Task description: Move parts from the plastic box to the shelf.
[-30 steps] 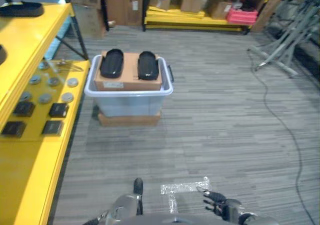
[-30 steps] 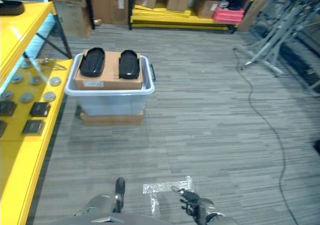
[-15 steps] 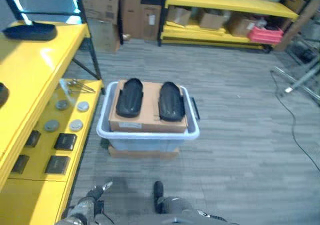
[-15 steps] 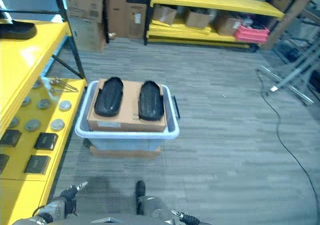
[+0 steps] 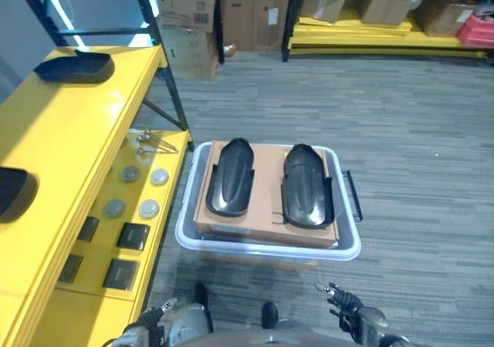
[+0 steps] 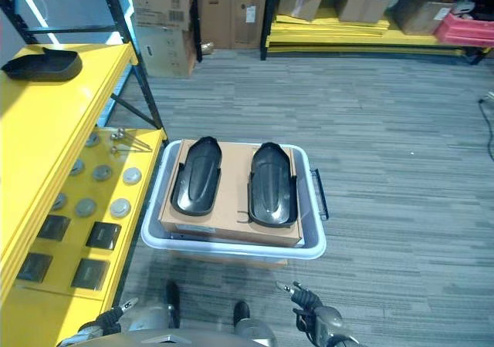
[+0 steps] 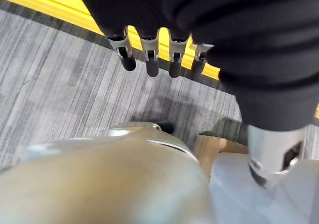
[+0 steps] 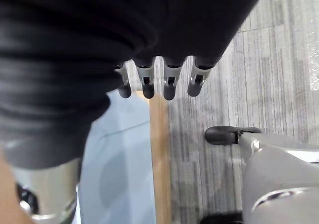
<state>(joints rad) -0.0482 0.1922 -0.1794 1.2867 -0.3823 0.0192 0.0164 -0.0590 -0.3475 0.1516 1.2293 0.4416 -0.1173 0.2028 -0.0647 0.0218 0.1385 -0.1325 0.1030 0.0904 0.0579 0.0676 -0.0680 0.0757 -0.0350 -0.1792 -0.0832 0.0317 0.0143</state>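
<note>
A pale plastic box (image 5: pixel 262 248) stands on a low cardboard box on the floor just ahead of me, beside the yellow shelf (image 5: pixel 69 146). A cardboard carton fills the box, and two black oval parts lie on it side by side: one to the left (image 5: pixel 230 176), one to the right (image 5: pixel 306 185). Two more black parts rest on the shelf top, one far back (image 5: pixel 73 67) and one at the left edge (image 5: pixel 11 193). My left hand (image 5: pixel 147 325) hangs low near the shelf, its fingers (image 7: pixel 150 59) straight and holding nothing. My right hand (image 5: pixel 351 316) hangs open in front of the box, fingers (image 8: pixel 167 82) straight.
The lower shelf level (image 5: pixel 127 216) holds several round discs and flat black squares. A black shelf post (image 5: pixel 166 69) rises behind the box. Cardboard boxes (image 5: pixel 255 8) and a second yellow rack (image 5: pixel 386 31) stand along the back, with open carpet to the right.
The camera has moved closer, so the box now sits nearer and more central. Both hands now show at the bottom edge. The two parts still lie on the carton.
</note>
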